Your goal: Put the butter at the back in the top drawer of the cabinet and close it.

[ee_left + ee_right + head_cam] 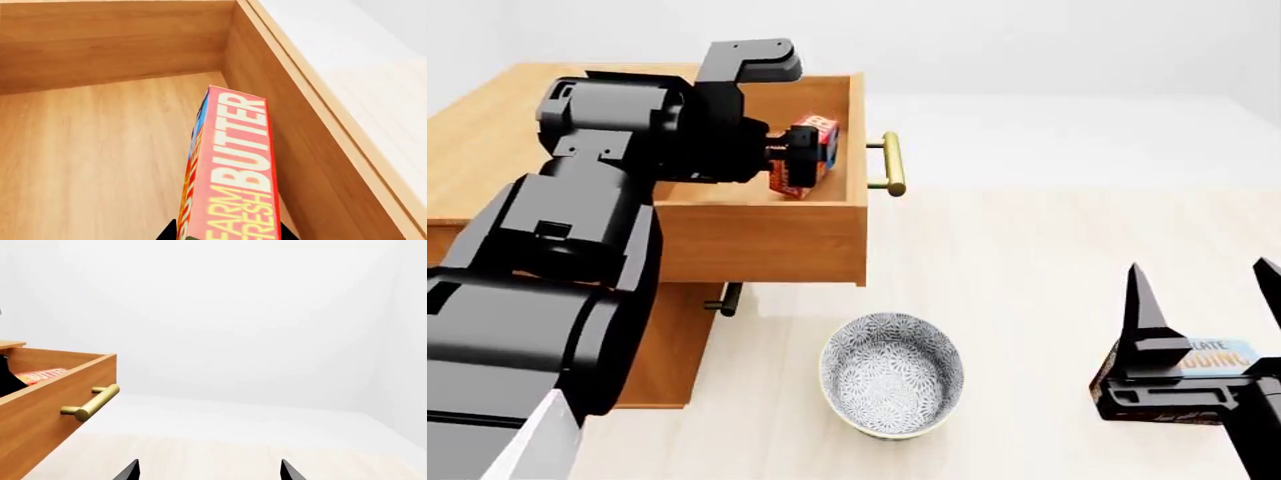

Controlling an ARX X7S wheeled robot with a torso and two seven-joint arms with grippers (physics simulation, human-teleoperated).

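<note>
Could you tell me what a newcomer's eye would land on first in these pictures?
Probably the red butter box, clamped in the left gripper over the pulled-out top drawer of the cabinet. Next comes the patterned bowl on the floor in front of the cabinet, then the right gripper, open above a dark box.

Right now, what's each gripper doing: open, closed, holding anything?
Left gripper: closed on the butter, held over the open top drawer.
Right gripper: open, holding nothing.

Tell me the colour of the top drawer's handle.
Brass-gold; the handle on the top drawer shows best in the right wrist view.
</note>
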